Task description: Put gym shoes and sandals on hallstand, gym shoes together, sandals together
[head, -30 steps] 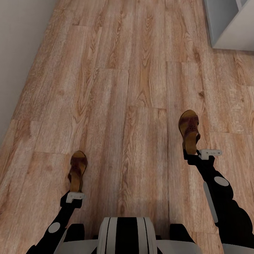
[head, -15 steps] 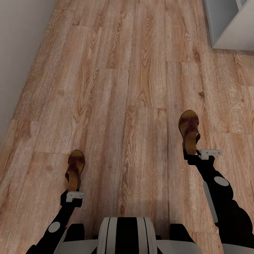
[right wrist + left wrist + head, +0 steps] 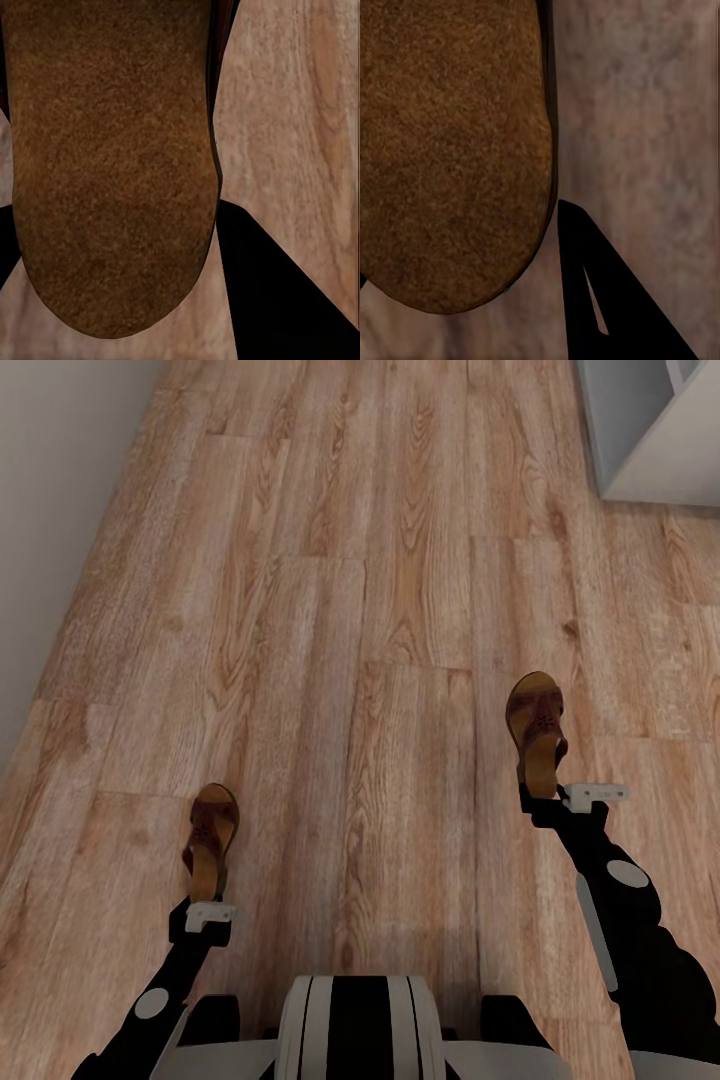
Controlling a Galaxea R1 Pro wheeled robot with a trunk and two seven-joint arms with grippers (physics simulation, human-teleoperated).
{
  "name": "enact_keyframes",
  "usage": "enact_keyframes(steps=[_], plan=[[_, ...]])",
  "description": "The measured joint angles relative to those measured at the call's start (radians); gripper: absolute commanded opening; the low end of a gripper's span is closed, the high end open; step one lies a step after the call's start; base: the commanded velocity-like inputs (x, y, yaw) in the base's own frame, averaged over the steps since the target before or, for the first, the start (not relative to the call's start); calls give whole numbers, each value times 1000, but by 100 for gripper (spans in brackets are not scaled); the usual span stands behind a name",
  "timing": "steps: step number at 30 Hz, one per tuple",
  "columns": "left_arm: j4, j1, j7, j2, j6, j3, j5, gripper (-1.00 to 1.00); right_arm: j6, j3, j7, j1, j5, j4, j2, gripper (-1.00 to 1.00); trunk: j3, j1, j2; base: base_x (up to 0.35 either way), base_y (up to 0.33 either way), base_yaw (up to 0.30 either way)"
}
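Both arms extend forward, low. Left end effector (image 3: 205, 895) clamps one sandal (image 3: 209, 838) by the heel; right end effector (image 3: 543, 792) clamps the other sandal (image 3: 539, 732). Fingertips hidden.

The corridor floor (image 3: 380, 610) is light brown wood plank with strong grain, running away from the robot. A pale grey-white unit (image 3: 655, 440) stands directly on it at the far right corner, and a plain wall (image 3: 50, 490) borders its left edge.
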Motion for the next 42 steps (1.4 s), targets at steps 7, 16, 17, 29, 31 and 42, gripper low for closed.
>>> enact_keyframes(steps=[7, 16, 17, 29, 31, 42], plan=[[-1, -1, 0, 0, 1, 0, 0, -100, 0, 0, 0, 0, 0, 0, 0, -100, 27, -3, 2, 0, 0, 0], [-40, -2, 0, 0, 8, -1, -1, -100, 0, 1, 1, 0, 0, 0, 0, -100, 62, -7, 4, 0, 0, 0], [-48, -2, 0, 0, 10, -1, -2, -100, 0, 1, 1, 0, 0, 0, 0, -100, 66, -8, 4, 0, 0, 0], [-243, 5, 2, 2, 156, 3, -4, -100, -1, 1, 1, 0, 0, 0, 1, -100, 112, -13, 7, 0, 0, 0], [-263, 9, 2, 2, 176, 4, -3, -100, -2, 1, 1, 0, 0, 0, 1, -100, 120, -14, 7, 0, 0, 0], [-303, 15, 5, 0, 205, 7, 2, -100, -84, 0, 0, 70, -2, 0, 10, -100, 162, -19, 10, 0, 0, 0]])
